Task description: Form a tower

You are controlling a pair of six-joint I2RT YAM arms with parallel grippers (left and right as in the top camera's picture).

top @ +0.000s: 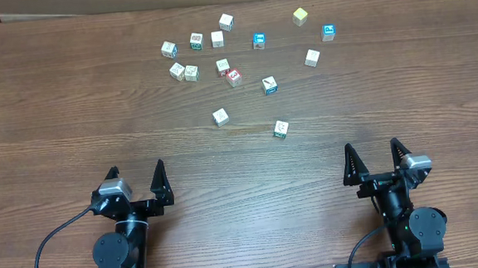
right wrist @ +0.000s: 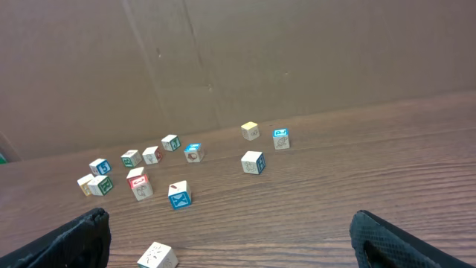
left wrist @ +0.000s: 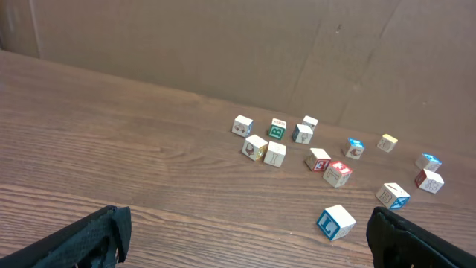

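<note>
Small pale wooden cubes (top: 217,39) with coloured printed faces lie scattered singly across the far middle of the dark, wood-grain desk (top: 63,111), one layer deep, none resting on another. A yellow-topped cube (top: 300,16) sits at the far right. The nearest cube (top: 281,129) shows a teal edge. At the near edge, the left gripper (top: 135,169) and right gripper (top: 371,147) stand spread wide, their black pointed fingers holding nothing.

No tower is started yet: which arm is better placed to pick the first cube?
Right, narrowly: the right gripper, open, is closest to the frontmost cube, nothing between. The left gripper, also open, sits slightly farther from its nearest cube.
</note>
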